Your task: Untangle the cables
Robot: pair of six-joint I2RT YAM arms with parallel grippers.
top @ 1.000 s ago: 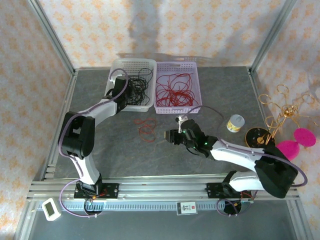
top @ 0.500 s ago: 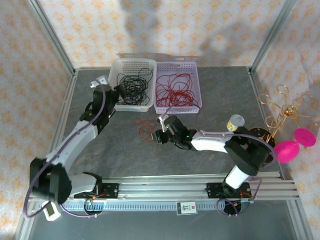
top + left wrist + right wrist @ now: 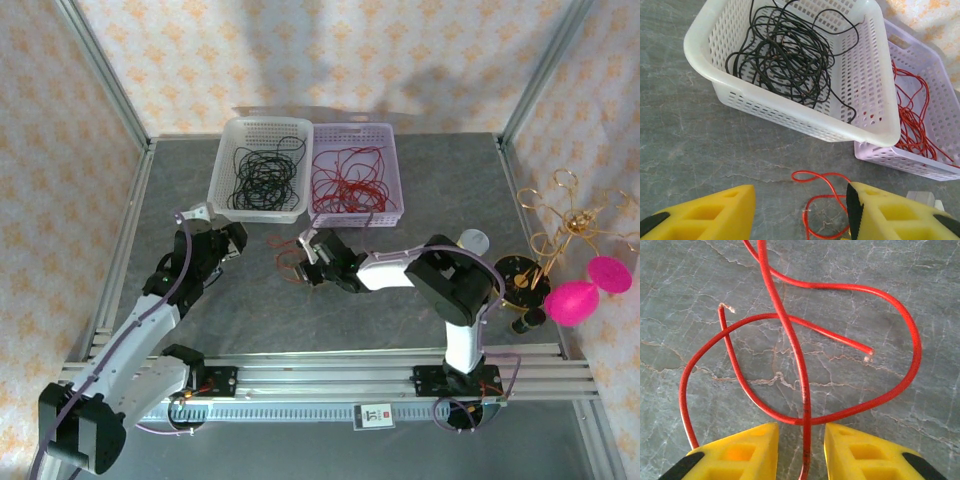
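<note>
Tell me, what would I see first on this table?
Two baskets at the far side stand out: a white basket of black cables and a lilac basket of red cables. In front, loose red cable lies looped on the grey table, and a gold wire ornament stands at the right edge.

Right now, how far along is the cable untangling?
Done: black cables lie in the white basket, red cables in the lavender basket. In hand: the right arm's jaws straddle a strand of the loose red cable on the table, not clamped. To do: grip it and bin it; the left arm's jaws hang open.
</note>
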